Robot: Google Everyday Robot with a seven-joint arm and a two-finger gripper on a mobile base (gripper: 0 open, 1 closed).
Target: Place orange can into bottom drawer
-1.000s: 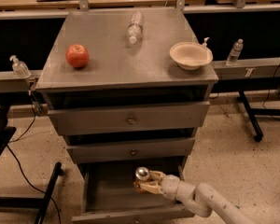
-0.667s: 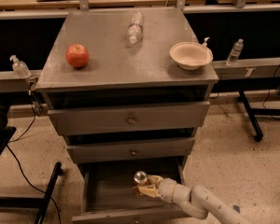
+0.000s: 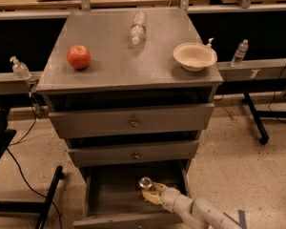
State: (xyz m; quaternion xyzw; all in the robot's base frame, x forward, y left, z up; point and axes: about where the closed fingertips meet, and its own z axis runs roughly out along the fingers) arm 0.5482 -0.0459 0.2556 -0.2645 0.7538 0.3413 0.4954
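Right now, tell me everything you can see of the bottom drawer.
The bottom drawer is grey metal, the lowest of three: a wide shallow tray pulled far forward, dark inside. A small round knob sits on its front panel at the picture's lower edge. The gripper reaches in from the right, opening at the can, over the drawer's middle. Whether the can touches the floor cannot be told.

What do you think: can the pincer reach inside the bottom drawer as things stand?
Likely yes: the bottom drawer is pulled open and the pincer hangs over its floor, at the orange can, nothing between.
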